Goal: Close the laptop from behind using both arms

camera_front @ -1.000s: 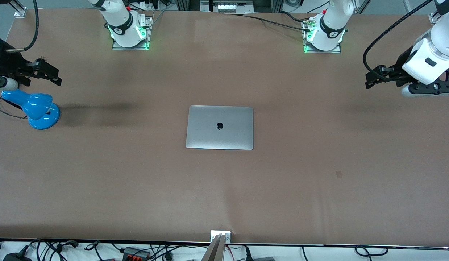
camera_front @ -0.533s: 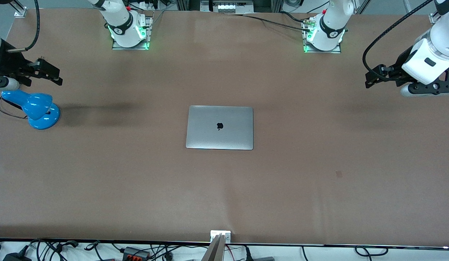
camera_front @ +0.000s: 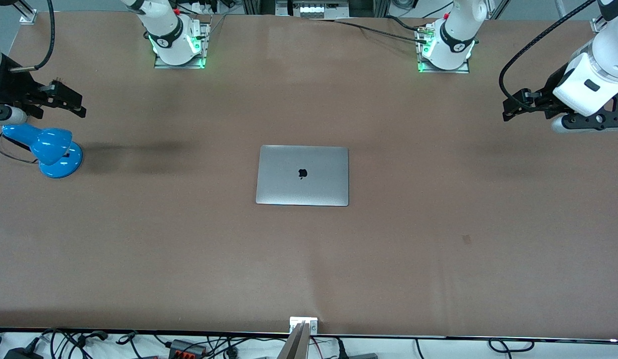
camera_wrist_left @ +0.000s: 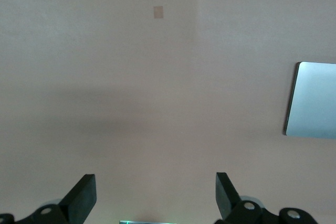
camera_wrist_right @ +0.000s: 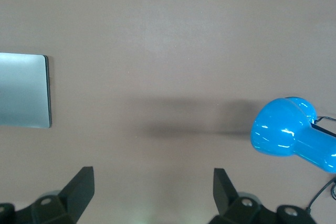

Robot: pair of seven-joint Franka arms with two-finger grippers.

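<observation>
The silver-grey laptop (camera_front: 302,175) lies shut and flat in the middle of the table, lid up with the black apple logo showing. Its edge shows in the left wrist view (camera_wrist_left: 314,100) and in the right wrist view (camera_wrist_right: 23,91). My left gripper (camera_front: 514,104) is open and empty, raised over the table at the left arm's end, well away from the laptop; it shows in its wrist view (camera_wrist_left: 156,195). My right gripper (camera_front: 69,102) is open and empty, raised over the right arm's end just above a blue lamp; it shows in its wrist view (camera_wrist_right: 154,192).
A blue desk lamp (camera_front: 49,150) with a black cord lies at the right arm's end of the table, also in the right wrist view (camera_wrist_right: 294,132). The arm bases (camera_front: 176,42) (camera_front: 446,47) stand along the table's edge farthest from the front camera. A small dark mark (camera_front: 466,240) is on the brown table.
The right gripper has barely moved. The left arm and the laptop have barely moved.
</observation>
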